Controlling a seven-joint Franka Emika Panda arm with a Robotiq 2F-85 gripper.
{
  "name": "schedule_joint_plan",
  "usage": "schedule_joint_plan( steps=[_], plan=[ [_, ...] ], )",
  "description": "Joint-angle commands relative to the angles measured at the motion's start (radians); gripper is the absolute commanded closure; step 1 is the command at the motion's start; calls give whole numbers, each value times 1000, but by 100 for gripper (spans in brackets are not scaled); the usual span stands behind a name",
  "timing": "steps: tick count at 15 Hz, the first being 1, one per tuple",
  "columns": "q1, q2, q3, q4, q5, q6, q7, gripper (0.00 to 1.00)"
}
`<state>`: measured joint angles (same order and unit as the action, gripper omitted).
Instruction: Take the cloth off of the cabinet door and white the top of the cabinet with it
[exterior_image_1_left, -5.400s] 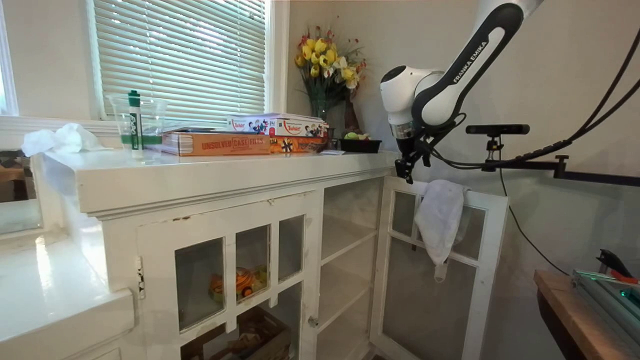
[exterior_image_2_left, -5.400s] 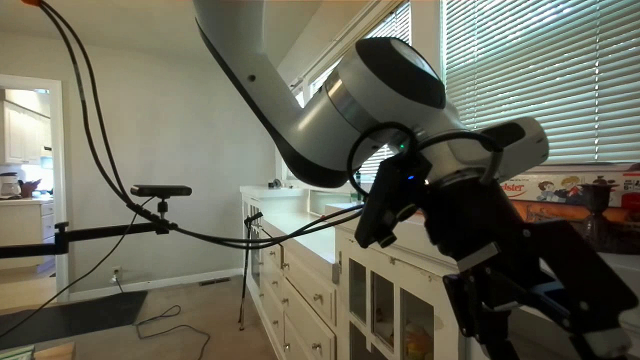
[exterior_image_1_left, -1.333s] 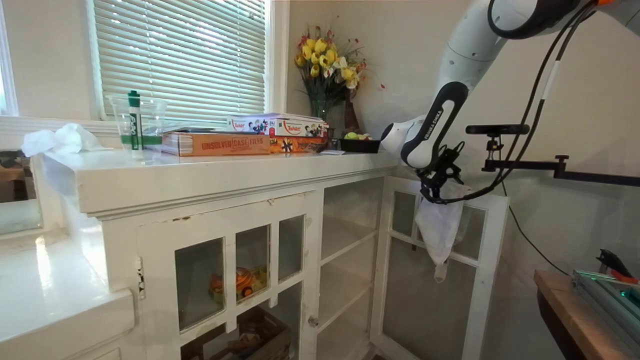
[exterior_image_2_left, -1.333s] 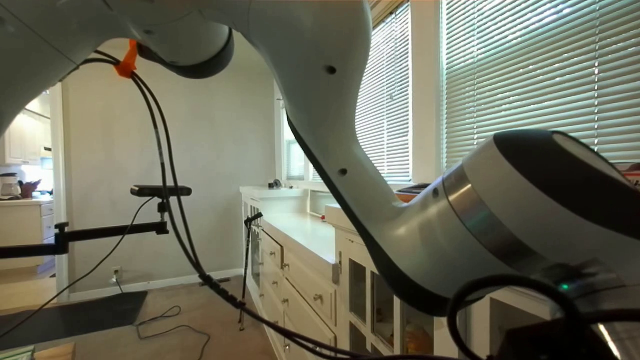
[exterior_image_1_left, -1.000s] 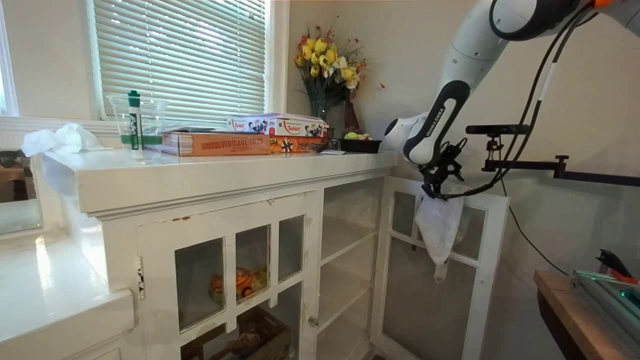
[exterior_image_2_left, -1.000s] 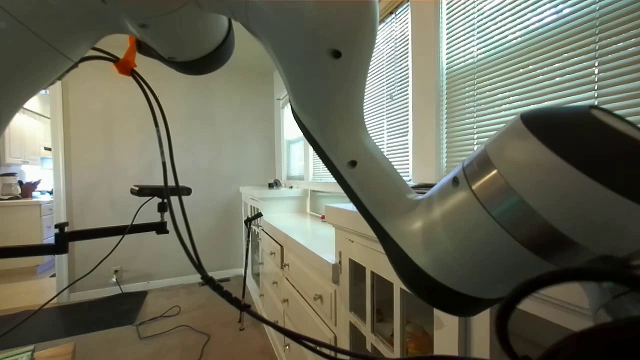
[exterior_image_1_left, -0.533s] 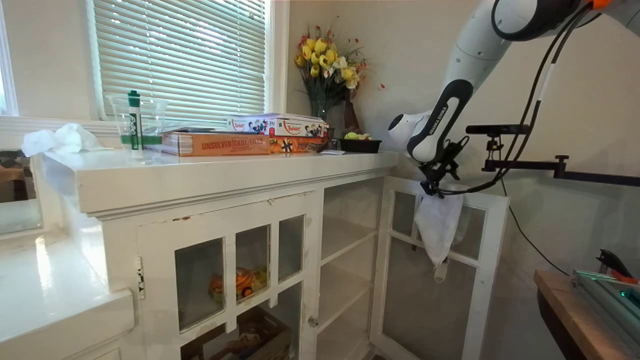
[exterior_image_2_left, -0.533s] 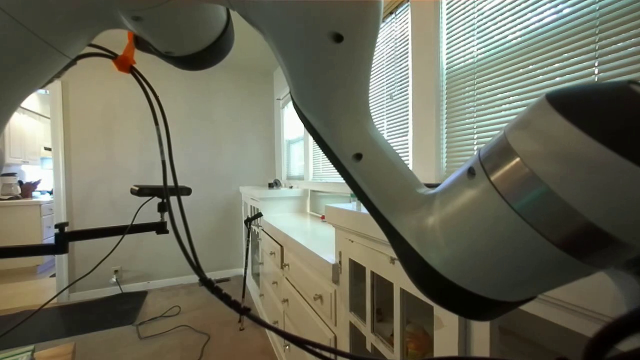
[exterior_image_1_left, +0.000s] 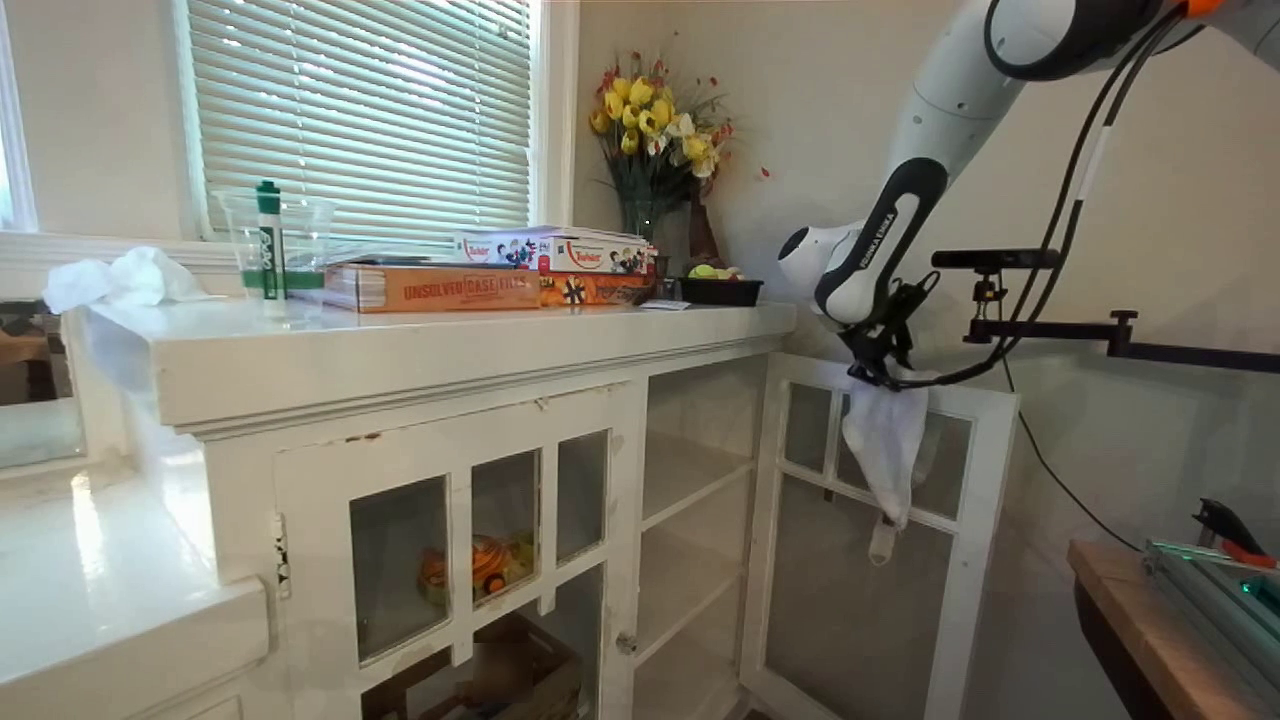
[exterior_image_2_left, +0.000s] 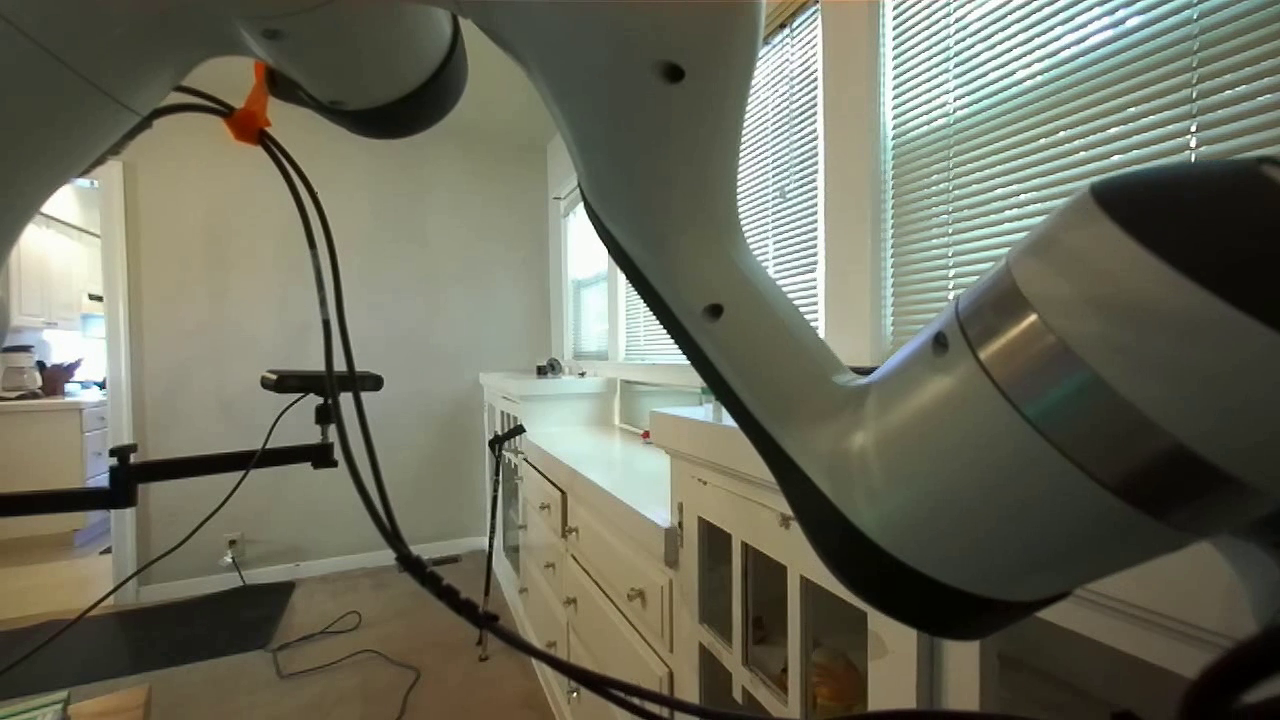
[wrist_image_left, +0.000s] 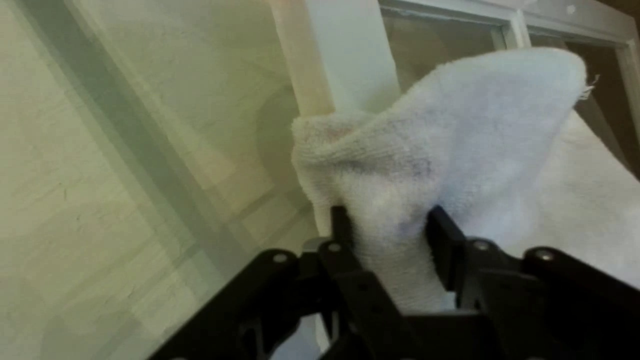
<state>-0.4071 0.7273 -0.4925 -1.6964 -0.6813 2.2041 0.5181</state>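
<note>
The white cloth (exterior_image_1_left: 885, 430) hangs over the top rail of the open cabinet door (exterior_image_1_left: 968, 570). My gripper (wrist_image_left: 390, 215) reaches down onto it, one finger on each side of a bunched fold. In the wrist view the cloth (wrist_image_left: 480, 130) fills the gap between the black fingers (wrist_image_left: 445, 240) and appears pinched there. Part of the door frame (wrist_image_left: 350, 50) shows beyond it. An exterior view has the gripper (exterior_image_1_left: 880, 375) at the door's upper edge, lower than the cabinet top (exterior_image_1_left: 450, 345). The fingers are out of sight in the exterior view past the arm (exterior_image_2_left: 1000, 470).
On the cabinet top are a marker (exterior_image_1_left: 270, 240), a crumpled white item (exterior_image_1_left: 140, 275), game boxes (exterior_image_1_left: 430, 288), a flower vase (exterior_image_1_left: 640, 190) and a black tray (exterior_image_1_left: 720, 290). A camera on a mount (exterior_image_1_left: 990, 262) stands behind the door. Cables loop from the arm.
The arm came down to the door from beside the cabinet top, then rose slightly. Over the last half second the fingers closed in; the cloth bunched narrower and its lower end lifted.
</note>
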Motion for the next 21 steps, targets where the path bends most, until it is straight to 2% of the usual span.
schedule_joint_plan(
  steps=[1, 3, 4, 9, 13, 17, 21],
  plan=[
    [-1, -6, 1, -4, 26, 18, -36, 88],
    [11, -29, -3, -13, 15, 29, -33, 99],
    [21, -47, -7, -20, 5, 39, -25, 100],
    [52, -125, -8, -58, -15, 156, -34, 97],
    [66, -255, 11, -114, 4, 294, -103, 97],
    [74, -406, 33, -154, 25, 347, -196, 97],
    [73, -575, 84, -207, 77, 349, -314, 97]
  ],
)
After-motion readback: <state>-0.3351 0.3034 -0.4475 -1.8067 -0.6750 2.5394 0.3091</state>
